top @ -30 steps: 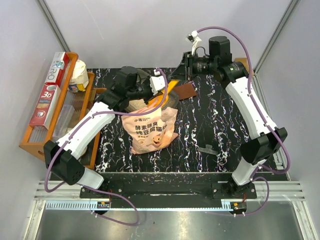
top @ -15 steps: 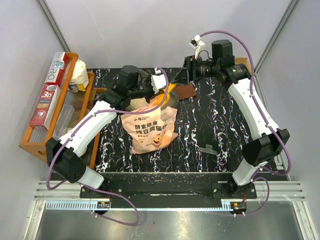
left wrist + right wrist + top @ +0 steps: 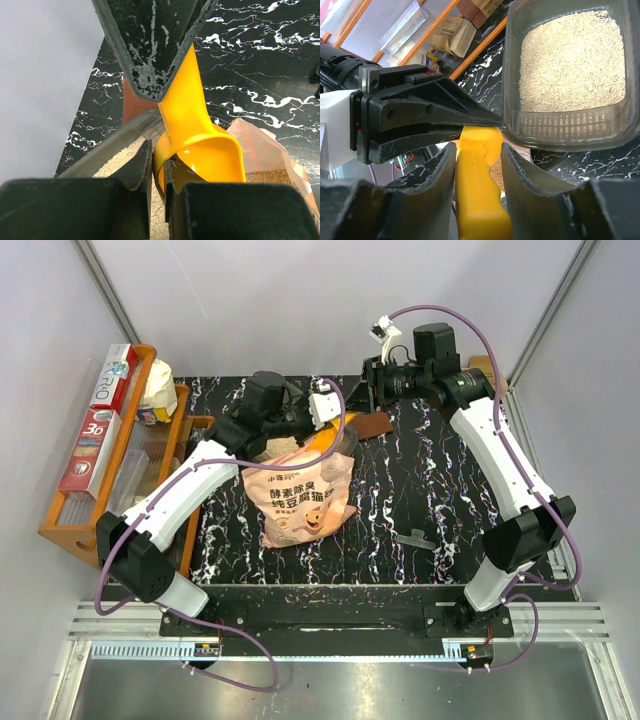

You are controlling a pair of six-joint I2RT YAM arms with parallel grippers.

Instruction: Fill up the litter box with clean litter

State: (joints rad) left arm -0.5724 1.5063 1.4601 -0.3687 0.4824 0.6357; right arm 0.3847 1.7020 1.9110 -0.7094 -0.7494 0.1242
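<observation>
The yellow-orange scoop [image 3: 200, 135] hangs over the open pink pig-printed bag [image 3: 300, 500], beside the litter box [image 3: 510, 75]. The dark grey tub holds a layer of beige clean litter [image 3: 570, 60]; its edge and litter also show in the left wrist view [image 3: 120, 160]. My left gripper [image 3: 156, 150] is shut on the rim of the scoop's bowl. My right gripper [image 3: 477, 147] is open, its fingers straddling the scoop's handle [image 3: 477, 200] with a gap on one side. In the top view the tub is mostly hidden under my left arm.
An orange wooden rack [image 3: 110, 460] with boxes stands along the left edge. A brown flat piece [image 3: 372, 423] lies behind the bag, and a small grey item [image 3: 415, 538] lies at the right front. More litter shows inside the bag [image 3: 272, 176].
My left gripper has barely moved and still holds the scoop. My right wrist has dropped and turned at the scoop's handle end.
</observation>
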